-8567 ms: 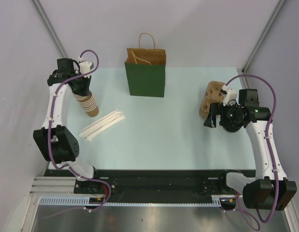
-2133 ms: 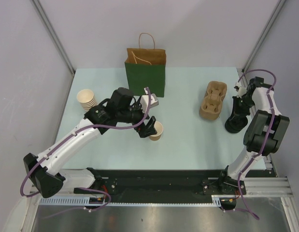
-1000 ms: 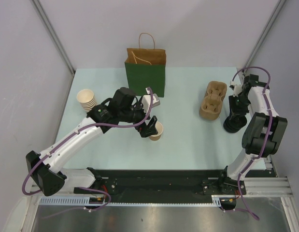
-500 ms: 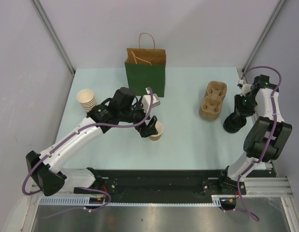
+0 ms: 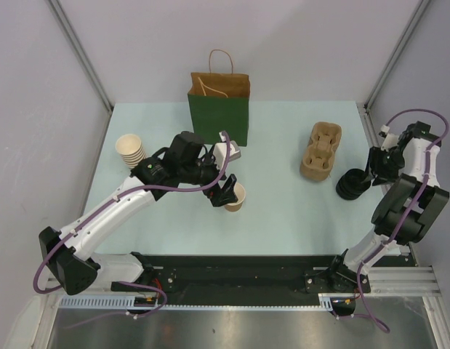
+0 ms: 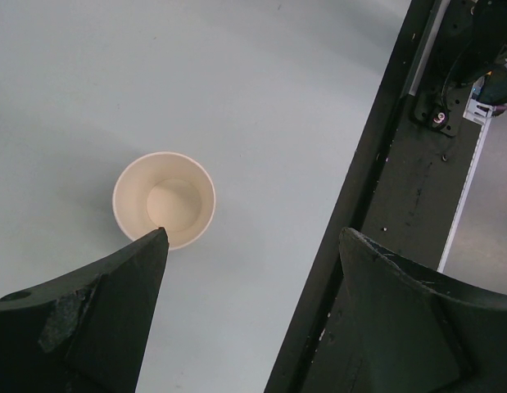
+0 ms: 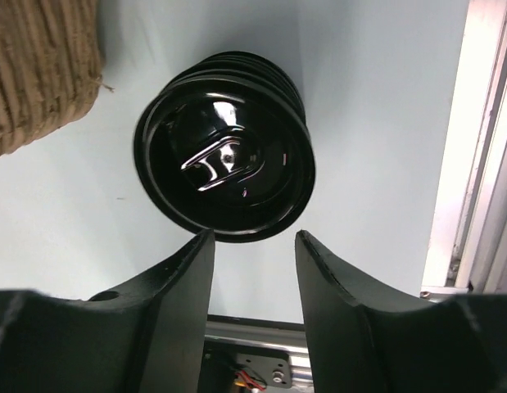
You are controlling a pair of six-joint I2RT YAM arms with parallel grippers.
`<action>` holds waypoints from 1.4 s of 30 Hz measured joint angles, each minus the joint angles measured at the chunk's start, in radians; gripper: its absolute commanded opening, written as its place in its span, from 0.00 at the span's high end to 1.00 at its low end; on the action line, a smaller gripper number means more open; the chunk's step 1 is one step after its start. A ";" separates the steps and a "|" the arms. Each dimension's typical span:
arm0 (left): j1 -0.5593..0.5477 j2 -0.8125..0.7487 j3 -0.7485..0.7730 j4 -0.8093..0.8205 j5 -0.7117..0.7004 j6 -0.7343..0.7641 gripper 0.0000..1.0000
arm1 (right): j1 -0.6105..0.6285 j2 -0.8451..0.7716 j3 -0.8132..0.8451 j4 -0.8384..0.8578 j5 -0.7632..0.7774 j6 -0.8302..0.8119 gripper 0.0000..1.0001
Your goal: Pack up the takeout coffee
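The takeout coffee's tan paper cup (image 5: pixel 235 196) (image 6: pixel 165 199) stands upright at mid-table with no lid on it, its inside empty. My left gripper (image 5: pixel 223 194) (image 6: pixel 253 232) hangs open just left of the cup; one fingertip overlaps the rim in the left wrist view and nothing lies between the fingers. A stack of black lids (image 5: pixel 352 184) (image 7: pixel 224 147) sits at the right side of the table. My right gripper (image 5: pixel 367 174) (image 7: pixel 255 235) is open just beside the stack, its fingers empty. The green bag (image 5: pixel 219 116) stands upright at the back.
Brown pulp cup carriers (image 5: pixel 321 150) (image 7: pixel 40 65) lie left of the lid stack. A stack of lidless cream-rimmed cups (image 5: pixel 130 149) stands at the left. The black rail (image 6: pixel 384 164) runs along the table's near edge, and a metal frame (image 7: pixel 482 139) borders the right edge.
My right gripper has partly closed and drawn back to the right, away from the lid stack. The left arm and the cup are now at mid-table.
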 measured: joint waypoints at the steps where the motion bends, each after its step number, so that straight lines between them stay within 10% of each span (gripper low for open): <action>1: 0.000 0.000 0.000 0.000 0.000 0.000 0.09 | -0.007 0.009 0.000 0.001 -0.001 0.000 0.48; 42: 0.000 -0.001 0.000 0.010 0.001 0.000 0.09 | -0.021 0.150 0.059 0.053 0.024 0.063 0.71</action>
